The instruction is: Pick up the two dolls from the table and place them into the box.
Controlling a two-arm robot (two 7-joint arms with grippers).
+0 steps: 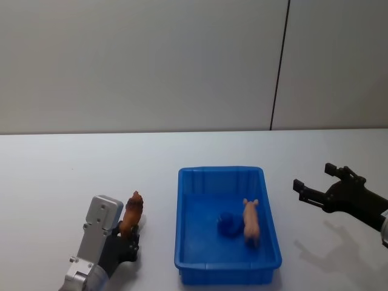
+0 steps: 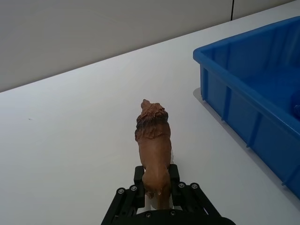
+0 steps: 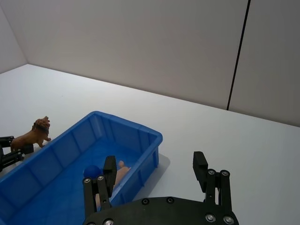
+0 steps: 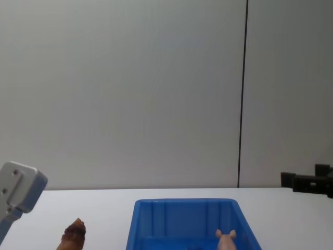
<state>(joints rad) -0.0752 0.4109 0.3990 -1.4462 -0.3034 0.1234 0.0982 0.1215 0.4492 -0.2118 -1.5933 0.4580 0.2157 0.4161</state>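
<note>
Looks like a lab or test cell to me, not a home. I see a plain white table (image 1: 73,182) running out to a bare grey panelled wall (image 1: 139,60) at 12 o'clock, with one dark vertical panel seam (image 1: 279,66) toward 1 o'clock. No furniture or decoration. On the bench I see just a blue box (image 1: 182,206) and toy animals, staged.
</note>
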